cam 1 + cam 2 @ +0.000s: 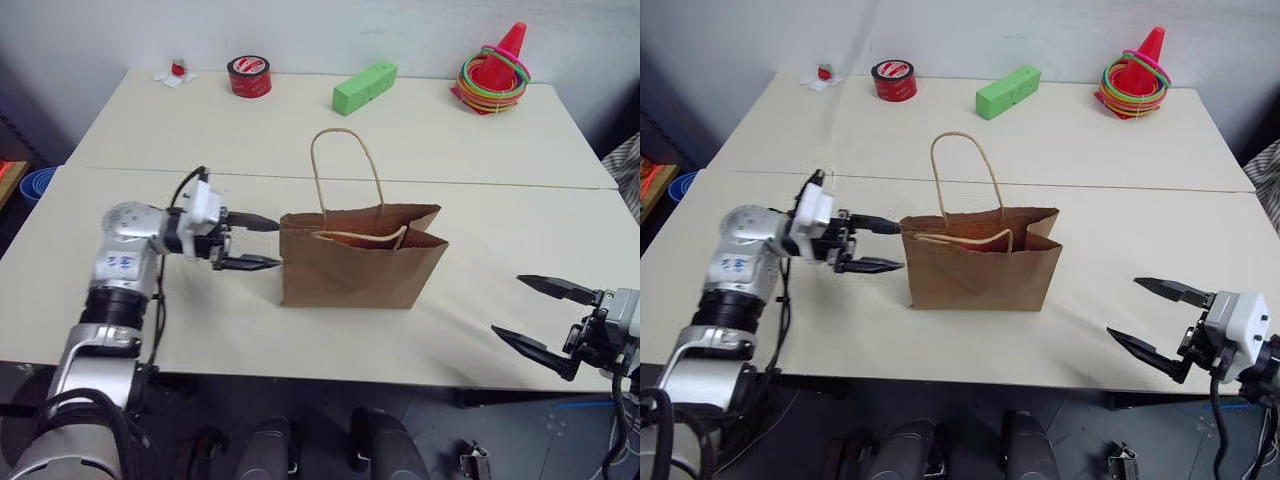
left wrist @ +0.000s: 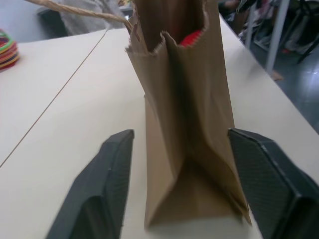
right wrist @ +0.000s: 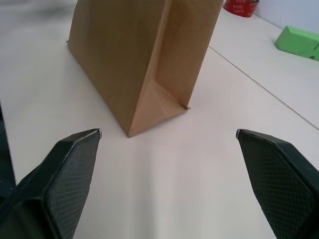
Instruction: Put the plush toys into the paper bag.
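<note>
Bag (image 1: 352, 268) stands upright mid-surface (image 1: 300, 130), something red, probably a toy (image 2: 191, 38), peeking from its mouth. Left pincer (image 1: 256, 243) reaches level at the bag's end, fingers wide. Right pincer (image 1: 543, 318) hangs wide near the front edge, well apart.

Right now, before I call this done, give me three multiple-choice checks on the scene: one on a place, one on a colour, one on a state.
1. Where is the left gripper?
A. at the paper bag's narrow end
B. over the tape roll
C. beside the cone

2. What colour shows inside the bag's mouth?
A. blue
B. red
C. white

3. How is the right gripper?
A. shut on a handle
B. shut, empty
C. open, empty

Answers: 1 A, its fingers flank the bag's end. 2 B, something red peeks over the rim. 3 C, its fingers stand apart, away from the bag.
</note>
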